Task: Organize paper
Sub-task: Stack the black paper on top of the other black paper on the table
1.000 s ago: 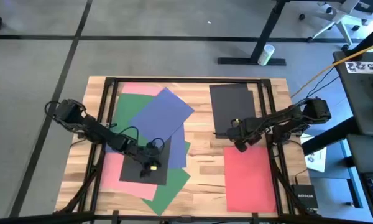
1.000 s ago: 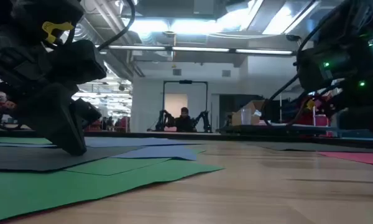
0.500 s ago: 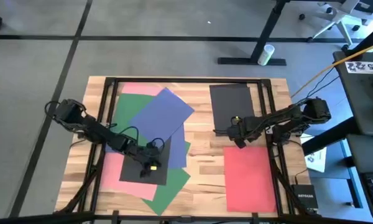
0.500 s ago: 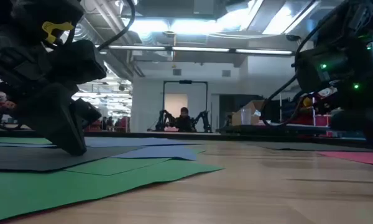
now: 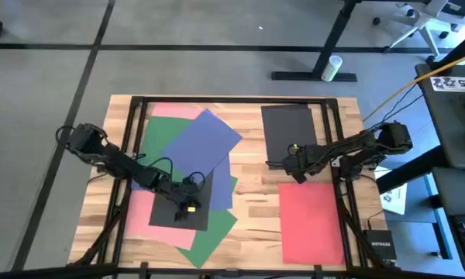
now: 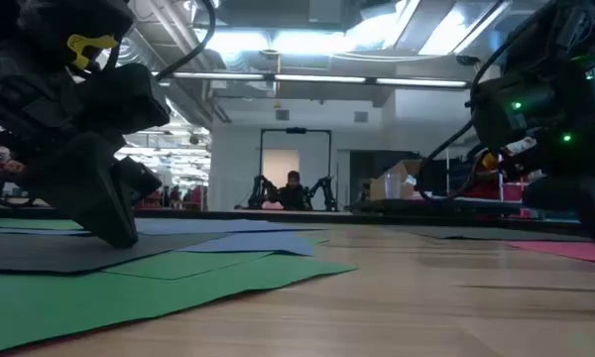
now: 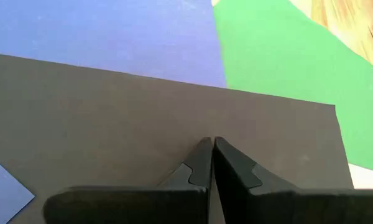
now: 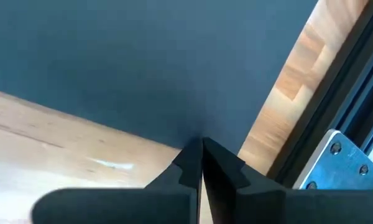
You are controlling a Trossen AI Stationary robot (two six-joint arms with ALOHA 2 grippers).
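Note:
Several sheets of paper overlap on the table's left half: pink [image 5: 173, 111], green [image 5: 156, 139], blue [image 5: 198, 143] and, on top nearer the front, a black sheet [image 5: 170, 213]. My left gripper [image 5: 188, 206] stands shut on that black sheet. On the right half, a second black sheet [image 5: 288, 130] lies flat at the back and a red sheet [image 5: 311, 221] at the front. My right gripper [image 5: 297, 175], also shut, is at the near edge of the second black sheet. My left gripper presses its shut fingertips [image 7: 206, 149] down on the black sheet's top face [image 7: 174, 118], well inside its edges. It comes slanting down from the table's left [image 6: 114, 230]. The sheet lies flat on the green and blue sheets. My right gripper's shut fingertips [image 8: 196, 152] meet the right-hand black sheet at its near edge [image 8: 168, 138], close to its near right corner. They point toward the far side. The sheet lies flat on the wood; whether the tips press on it I cannot tell.
A black metal frame [image 5: 331, 124] runs around the tabletop. Bare wood [image 5: 256, 201] shows between the two groups of sheets. More green paper [image 5: 211, 232] and pink paper [image 5: 139, 208] stick out under the left black sheet.
My right gripper has moved a little toward the far edge, off the red sheet's far edge to the near edge of the black sheet. The sheets and my left gripper have kept still.

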